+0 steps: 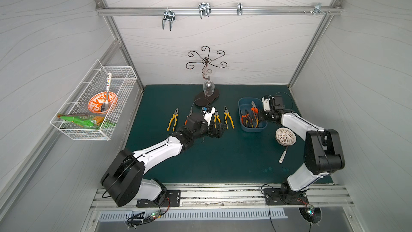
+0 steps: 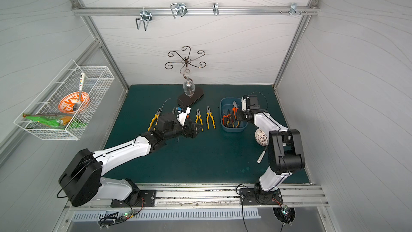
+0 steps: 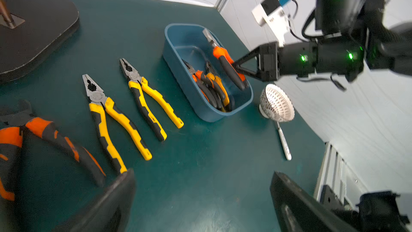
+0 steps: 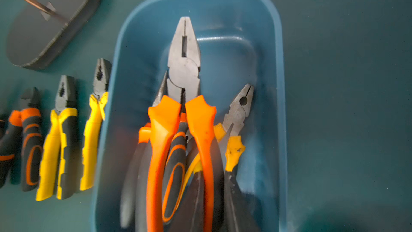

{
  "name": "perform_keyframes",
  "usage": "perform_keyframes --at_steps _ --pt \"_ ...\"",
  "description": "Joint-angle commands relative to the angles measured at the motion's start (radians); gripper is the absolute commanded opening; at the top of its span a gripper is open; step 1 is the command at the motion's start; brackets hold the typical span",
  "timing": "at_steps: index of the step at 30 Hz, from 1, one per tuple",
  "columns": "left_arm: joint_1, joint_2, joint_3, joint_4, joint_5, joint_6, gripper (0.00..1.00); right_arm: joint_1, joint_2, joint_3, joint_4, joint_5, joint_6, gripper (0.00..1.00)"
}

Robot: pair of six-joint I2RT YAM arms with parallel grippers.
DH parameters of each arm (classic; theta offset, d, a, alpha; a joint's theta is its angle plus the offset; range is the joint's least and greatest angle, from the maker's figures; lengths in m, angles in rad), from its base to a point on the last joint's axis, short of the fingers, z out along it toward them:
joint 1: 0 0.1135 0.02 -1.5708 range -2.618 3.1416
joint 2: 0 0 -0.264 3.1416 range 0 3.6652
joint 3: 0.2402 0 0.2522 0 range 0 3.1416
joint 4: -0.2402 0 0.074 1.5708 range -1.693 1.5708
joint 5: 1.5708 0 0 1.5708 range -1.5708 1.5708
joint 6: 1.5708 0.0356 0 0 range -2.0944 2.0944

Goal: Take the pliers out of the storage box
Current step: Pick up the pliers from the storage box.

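- Wide open and empty, the left pincer [image 3: 201, 174] hovers low over the mat [image 1: 223, 164], just at six o'clock of the row's handles. It looks parked clear of the unloading.
- Five laid-out pliers [image 1: 228, 118] lie side by side at nine o'clock of the storage box [image 1: 243, 104], noses toward twelve. The spacing probably keeps each one easy to reach.
- Toward two o'clock of the mat's middle sits the box, with the remaining pliers [image 3: 211, 85] heaped at its six o'clock end.
- Clamped on the handles, the right pincer [image 3: 238, 66] holds the orange-handled pliers [image 3: 219, 53] nose-up over the box, likely because the handles give the surest grip.
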Motion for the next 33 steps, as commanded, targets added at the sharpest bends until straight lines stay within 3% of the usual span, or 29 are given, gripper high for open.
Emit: perform_keyframes --at_steps 1,5,8,17,26,33 --pt "0.012 0.065 0.144 -0.034 0.032 -0.137 1.0 0.048 -0.108 -0.026 0.133 0.03 0.026 0.0" --pt "0.008 0.155 0.217 -0.006 0.007 -0.325 0.95 0.119 -0.181 -0.061 0.162 0.047 0.066 0.0" --pt "-0.001 0.213 0.271 0.034 0.006 -0.393 0.9 0.18 -0.216 -0.067 0.167 0.06 0.091 0.0" --pt "-0.038 0.356 0.418 0.129 -0.009 -0.456 0.72 0.314 -0.271 -0.074 0.194 0.051 0.173 0.0" --pt "-0.039 0.429 0.475 0.153 0.017 -0.525 0.48 0.338 -0.285 -0.074 0.208 -0.001 0.187 0.0" --pt "-0.039 0.464 0.507 0.157 0.039 -0.549 0.42 0.341 -0.282 -0.077 0.213 -0.02 0.183 0.0"
